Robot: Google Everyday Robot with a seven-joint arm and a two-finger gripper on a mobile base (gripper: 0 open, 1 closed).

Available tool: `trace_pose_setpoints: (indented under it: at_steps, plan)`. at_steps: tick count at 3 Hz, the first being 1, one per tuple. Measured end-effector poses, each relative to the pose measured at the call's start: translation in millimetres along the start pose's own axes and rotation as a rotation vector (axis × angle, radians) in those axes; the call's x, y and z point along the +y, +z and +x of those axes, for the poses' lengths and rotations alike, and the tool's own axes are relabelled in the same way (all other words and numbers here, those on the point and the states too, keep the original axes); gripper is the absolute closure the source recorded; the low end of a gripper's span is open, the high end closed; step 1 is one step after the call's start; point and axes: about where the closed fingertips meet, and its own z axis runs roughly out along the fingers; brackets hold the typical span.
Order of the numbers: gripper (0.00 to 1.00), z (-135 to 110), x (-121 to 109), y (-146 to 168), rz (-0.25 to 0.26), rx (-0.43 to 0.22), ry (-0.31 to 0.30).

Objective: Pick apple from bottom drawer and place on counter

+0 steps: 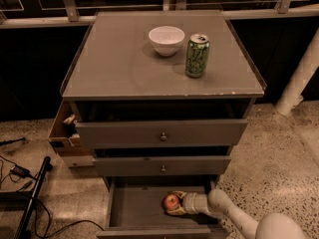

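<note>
gripper: the pale two-finger gripper point(173, 203) is down inside the bottom drawer, on its right side, coming in from the right at the end of a chunky white arm point(230, 214)

fingers: the yellowish fingers point(176, 212) sit one behind and one in front of the apple and hug it pretty snugly, so I'd say they're clamped on it

apple: the small round red apple point(170, 201) with a yellowish patch is low in the drawer, right of its middle, and looks to be resting on the floor

bottom drawer: this lowest grey drawer point(137, 209) is a shallow box with a flat grey floor, pulled well out toward the camera, and the apple and gripper are the only stuff in it

table: the flat square grey table point(117, 66) on top of the cabinet has a thin clear raised rim and a few chips along the front edge

bowl: a small white round bowl point(166, 39) sits upright toward the back of the table, near the middle

can: a green drink can point(197, 55) stands upright just right of the bowl and a bit closer to the front, not touching it

upper drawers: two grey drawer fronts with small round knobs point(163, 136) are stacked above the open one, with a dark gap showing over each

side box: a brown open box point(62, 131) stands on the floor by the cabinet's left side with some small bits in it that I can't make out

floor: speckled beige floor point(279, 153), with black cables point(20, 172) lying off to the left
</note>
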Motion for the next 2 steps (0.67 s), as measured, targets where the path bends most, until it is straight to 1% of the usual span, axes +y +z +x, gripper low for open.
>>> trace_pose_setpoints:
  at_steps: [1,2]
  plan:
    - [1.0,-14.1,14.3,-26.4,-0.07,0.014,0.031]
    - [1.0,-49.4,23.4,-60.6,-0.123,0.025,0.041]
